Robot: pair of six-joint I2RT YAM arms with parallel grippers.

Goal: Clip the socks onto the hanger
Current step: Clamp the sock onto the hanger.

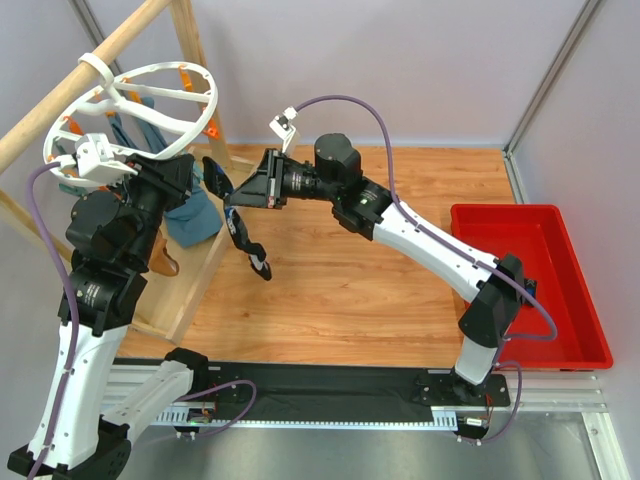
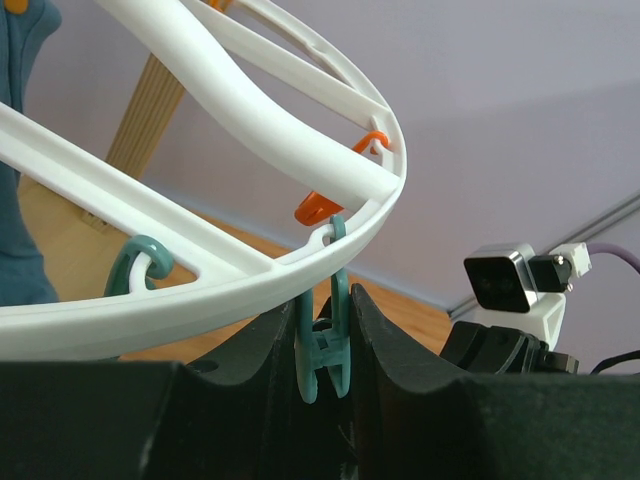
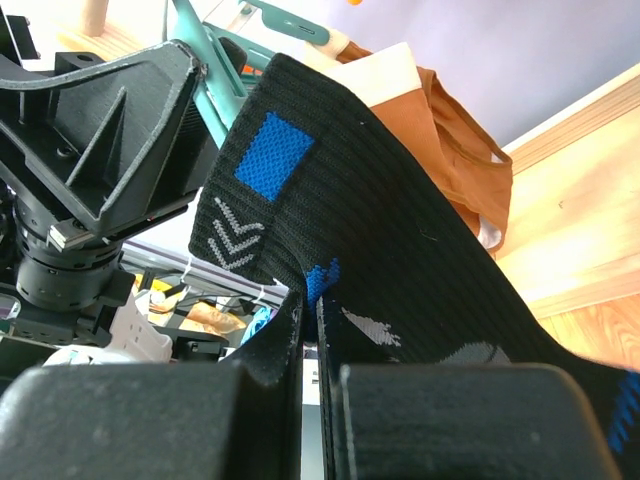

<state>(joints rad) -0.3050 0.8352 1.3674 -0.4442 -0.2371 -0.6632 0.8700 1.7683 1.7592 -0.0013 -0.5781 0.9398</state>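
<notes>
The white ring hanger (image 1: pixel 140 105) hangs from a wooden rack at the back left. My left gripper (image 1: pixel 198 178) is shut on a teal clip (image 2: pixel 328 345) that hangs from the hanger's rim (image 2: pixel 200 290); the fingers (image 2: pixel 400 360) press it from both sides. My right gripper (image 1: pixel 236 200) is shut on the black socks (image 1: pixel 248 240) near the cuff and holds them up right beside the left gripper. In the right wrist view the cuff (image 3: pixel 300 170), with blue and white marks, stands above the gripper (image 3: pixel 310 300), close to the teal clip (image 3: pixel 205 75).
The wooden rack (image 1: pixel 190 50) stands at the back left. A teal-blue sock (image 1: pixel 195 215) and a tan-brown sock (image 1: pixel 165 260) hang under the hanger. Orange clips (image 2: pixel 320 207) and another teal clip (image 2: pixel 135 265) hang on the ring. A red bin (image 1: pixel 530 280) stands at the right.
</notes>
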